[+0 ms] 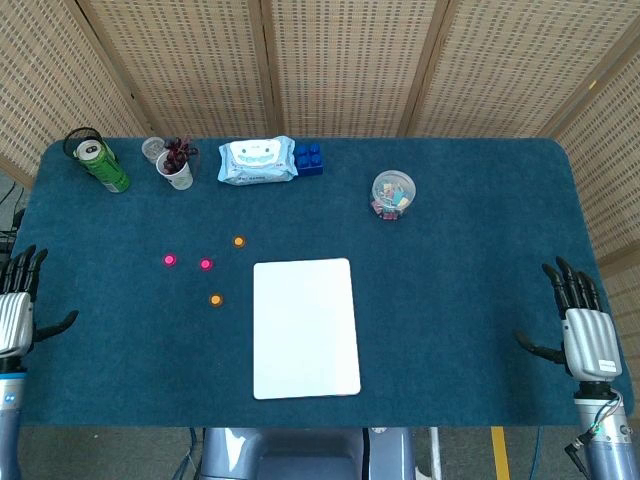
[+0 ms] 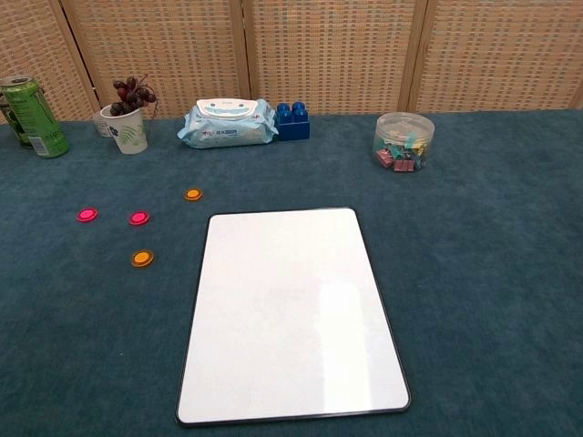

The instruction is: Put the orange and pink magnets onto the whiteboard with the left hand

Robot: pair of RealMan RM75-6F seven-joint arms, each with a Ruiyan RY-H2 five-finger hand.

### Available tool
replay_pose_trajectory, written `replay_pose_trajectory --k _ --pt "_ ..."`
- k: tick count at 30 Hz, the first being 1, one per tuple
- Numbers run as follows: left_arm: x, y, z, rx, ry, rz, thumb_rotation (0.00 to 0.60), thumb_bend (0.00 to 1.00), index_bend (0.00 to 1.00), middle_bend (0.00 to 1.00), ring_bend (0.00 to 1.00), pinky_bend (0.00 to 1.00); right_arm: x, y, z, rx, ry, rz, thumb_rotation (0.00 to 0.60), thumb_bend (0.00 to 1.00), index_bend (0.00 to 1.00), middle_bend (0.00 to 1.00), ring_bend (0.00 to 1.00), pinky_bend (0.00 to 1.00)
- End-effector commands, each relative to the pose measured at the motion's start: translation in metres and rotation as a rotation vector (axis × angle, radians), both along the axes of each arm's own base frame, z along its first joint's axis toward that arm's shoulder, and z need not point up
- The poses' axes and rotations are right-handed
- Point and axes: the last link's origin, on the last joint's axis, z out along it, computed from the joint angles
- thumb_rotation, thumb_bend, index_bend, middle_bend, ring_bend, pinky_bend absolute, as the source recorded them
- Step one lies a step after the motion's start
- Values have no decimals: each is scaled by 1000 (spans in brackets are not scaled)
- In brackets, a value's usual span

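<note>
A white whiteboard (image 1: pixel 305 327) (image 2: pixel 290 311) lies flat in the middle of the blue table. Left of it sit two orange magnets (image 1: pixel 239 241) (image 1: pixel 215 299) and two pink magnets (image 1: pixel 169 260) (image 1: pixel 205 264); the chest view shows the orange ones (image 2: pixel 193 194) (image 2: pixel 141 259) and pink ones (image 2: pixel 86 215) (image 2: pixel 138 218) too. My left hand (image 1: pixel 17 303) hovers at the table's left edge, open, fingers apart, holding nothing. My right hand (image 1: pixel 580 325) is at the right edge, also open. Neither hand shows in the chest view.
Along the back stand a green can (image 1: pixel 101 165) (image 2: pixel 33 116), a paper cup with dark grapes (image 1: pixel 176 167) (image 2: pixel 126 124), a wet-wipes pack (image 1: pixel 258 160) (image 2: pixel 228 123), a blue brick (image 1: pixel 308 157) (image 2: pixel 292 120) and a clear tub of clips (image 1: pixel 393 194) (image 2: pixel 404 143).
</note>
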Motion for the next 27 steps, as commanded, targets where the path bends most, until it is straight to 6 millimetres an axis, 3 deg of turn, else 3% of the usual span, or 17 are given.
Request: replay_pose_trajectory --k 1,8,12,14,16,18,19,22,27 --pt "-13 -19 -10 9 -45 25 600 209 0 0 0 0 0 1 0 -10 -3 -3 600 234 0 0 0 0" --pt "-6 -13 -9 -18 -69 -27 600 211 0 0 0 0 1 1 -1 -16 -2 -9 600 234 0 0 0 0" --pt "17 9 -8 -67 -83 -103 600 212 0 0 0 0 1 0 -1 -10 -5 -11 600 234 0 0 0 0" --pt "34 27 -8 -98 -79 -145 600 220 0 0 0 0 1 0 -1 -5 -5 -13 600 234 0 0 0 0" --pt "63 58 -12 -167 -50 -198 600 243 2 0 0 0 0 0 -1 -1 -13 -16 600 235 0 0 0 0" --pt "108 106 -29 -264 32 -251 600 252 14 0 0 0 -1 -1 -1 3 -21 -24 600 234 0 0 0 0" --pt "119 120 -35 -285 52 -247 600 254 34 0 0 0 -1 -1 -1 5 -21 -26 600 234 0 0 0 0" --pt "148 149 -54 -341 90 -239 600 285 149 0 0 0 -2 -2 -1 12 -19 -33 600 234 0 0 0 0" --pt "173 184 -85 -395 165 -219 600 319 282 0 0 0 -4 -3 -1 17 -24 -44 600 236 0 0 0 0"
